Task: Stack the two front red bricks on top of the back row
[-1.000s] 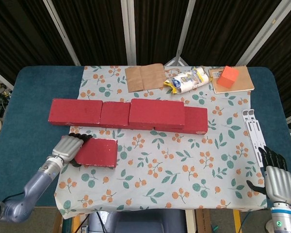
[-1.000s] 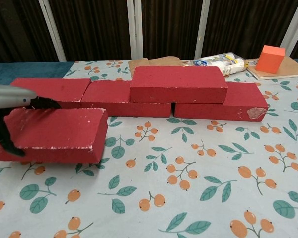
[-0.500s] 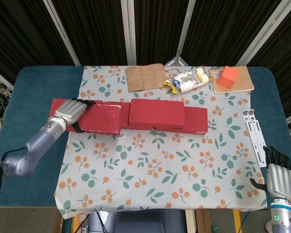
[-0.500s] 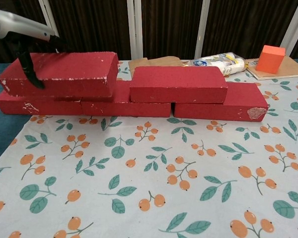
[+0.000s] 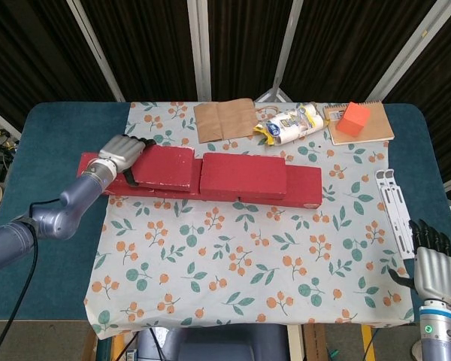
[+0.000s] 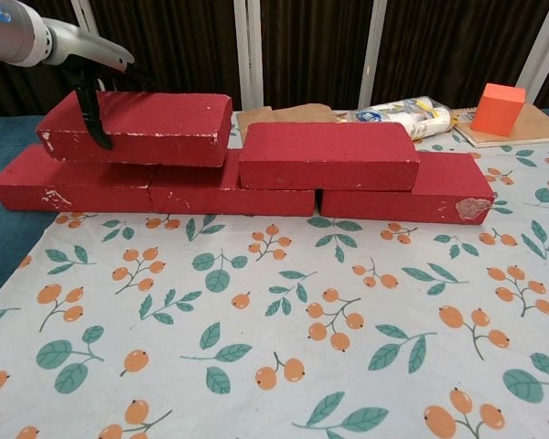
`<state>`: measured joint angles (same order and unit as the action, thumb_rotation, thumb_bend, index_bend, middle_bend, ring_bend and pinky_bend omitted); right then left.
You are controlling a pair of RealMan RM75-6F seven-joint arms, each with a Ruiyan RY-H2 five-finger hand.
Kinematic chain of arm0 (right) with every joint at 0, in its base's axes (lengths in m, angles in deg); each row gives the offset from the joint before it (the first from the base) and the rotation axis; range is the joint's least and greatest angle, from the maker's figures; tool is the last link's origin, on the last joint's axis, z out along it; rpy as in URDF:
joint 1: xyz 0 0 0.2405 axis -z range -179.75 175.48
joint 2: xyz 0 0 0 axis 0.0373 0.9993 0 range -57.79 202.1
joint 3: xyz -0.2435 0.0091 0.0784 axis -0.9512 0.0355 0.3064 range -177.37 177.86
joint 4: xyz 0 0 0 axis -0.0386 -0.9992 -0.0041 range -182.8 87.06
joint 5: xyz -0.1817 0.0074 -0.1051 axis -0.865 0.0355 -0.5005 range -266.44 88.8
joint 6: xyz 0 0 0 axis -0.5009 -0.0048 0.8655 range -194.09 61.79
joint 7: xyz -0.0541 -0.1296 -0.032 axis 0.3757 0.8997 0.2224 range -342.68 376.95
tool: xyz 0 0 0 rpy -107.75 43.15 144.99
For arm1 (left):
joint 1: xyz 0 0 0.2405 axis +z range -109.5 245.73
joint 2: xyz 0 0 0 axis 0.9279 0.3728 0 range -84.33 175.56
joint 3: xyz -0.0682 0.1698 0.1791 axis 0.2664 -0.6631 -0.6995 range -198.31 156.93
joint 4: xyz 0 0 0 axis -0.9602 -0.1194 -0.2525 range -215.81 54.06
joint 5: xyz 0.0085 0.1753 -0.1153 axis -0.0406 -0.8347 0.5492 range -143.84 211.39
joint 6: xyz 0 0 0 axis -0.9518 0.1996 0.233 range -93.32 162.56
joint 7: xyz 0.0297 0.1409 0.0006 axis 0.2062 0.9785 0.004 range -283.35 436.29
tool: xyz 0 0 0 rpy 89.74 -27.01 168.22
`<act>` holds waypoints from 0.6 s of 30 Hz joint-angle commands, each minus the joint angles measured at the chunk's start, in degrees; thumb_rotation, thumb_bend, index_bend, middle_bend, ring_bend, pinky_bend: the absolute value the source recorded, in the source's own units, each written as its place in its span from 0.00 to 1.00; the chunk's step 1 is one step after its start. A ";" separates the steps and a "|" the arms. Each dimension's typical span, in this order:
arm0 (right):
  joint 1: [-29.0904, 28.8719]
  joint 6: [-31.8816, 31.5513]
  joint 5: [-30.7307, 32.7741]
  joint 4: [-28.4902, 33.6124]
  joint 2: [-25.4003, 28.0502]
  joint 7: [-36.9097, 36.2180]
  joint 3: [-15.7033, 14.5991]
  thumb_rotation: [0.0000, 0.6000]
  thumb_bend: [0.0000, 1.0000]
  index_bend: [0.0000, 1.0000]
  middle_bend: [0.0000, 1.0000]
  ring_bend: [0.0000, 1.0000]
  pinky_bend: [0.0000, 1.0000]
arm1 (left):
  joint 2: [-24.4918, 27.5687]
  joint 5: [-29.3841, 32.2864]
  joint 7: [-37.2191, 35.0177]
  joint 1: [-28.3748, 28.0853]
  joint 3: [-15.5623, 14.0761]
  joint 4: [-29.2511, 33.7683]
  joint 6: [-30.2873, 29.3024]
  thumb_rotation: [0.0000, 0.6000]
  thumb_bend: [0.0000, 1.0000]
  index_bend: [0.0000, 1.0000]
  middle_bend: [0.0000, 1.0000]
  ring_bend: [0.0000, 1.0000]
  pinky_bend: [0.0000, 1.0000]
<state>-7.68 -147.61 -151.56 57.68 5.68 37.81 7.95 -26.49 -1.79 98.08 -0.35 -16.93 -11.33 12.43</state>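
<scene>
My left hand (image 5: 122, 156) (image 6: 82, 78) grips the left end of a red brick (image 5: 163, 167) (image 6: 139, 127), held level just above the left part of the back row (image 5: 301, 188) (image 6: 110, 187). A second red brick (image 5: 243, 177) (image 6: 329, 155) lies stacked on the middle of that row, close to the held brick's right end. My right hand (image 5: 432, 265) hangs at the table's front right corner, fingers apart, holding nothing.
At the back lie a brown paper bag (image 5: 223, 119), a plastic-wrapped packet (image 5: 292, 124) (image 6: 398, 115) and an orange cube (image 5: 353, 118) (image 6: 500, 108) on a notebook (image 5: 376, 124). A white strip (image 5: 395, 207) lies at the right edge. A floral cloth (image 5: 248, 256) covers the table.
My left hand lifted the front brick off the cloth, carried it back over the left of the row, then shifted it right toward the stacked brick. The right hand barely moved.
</scene>
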 commanded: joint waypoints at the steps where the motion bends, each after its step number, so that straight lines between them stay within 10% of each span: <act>1: 0.08 -0.54 0.06 -0.07 -0.21 0.25 0.08 1.00 0.21 0.00 0.00 0.02 0.00 | -1.19 -1.25 -2.38 -0.59 -0.05 -1.92 0.95 1.00 0.16 0.35 0.33 0.27 0.28; 18: 0.04 -1.66 0.82 0.19 -0.92 1.44 0.20 1.00 0.21 0.00 0.00 0.02 0.00 | -5.37 -3.82 -9.10 -0.47 -1.66 -8.53 3.12 1.00 0.16 0.36 0.31 0.27 0.27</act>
<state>-7.62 -149.23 -150.76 57.85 4.80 39.22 8.13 -31.77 -5.19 89.58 -0.89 -18.85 -19.75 15.38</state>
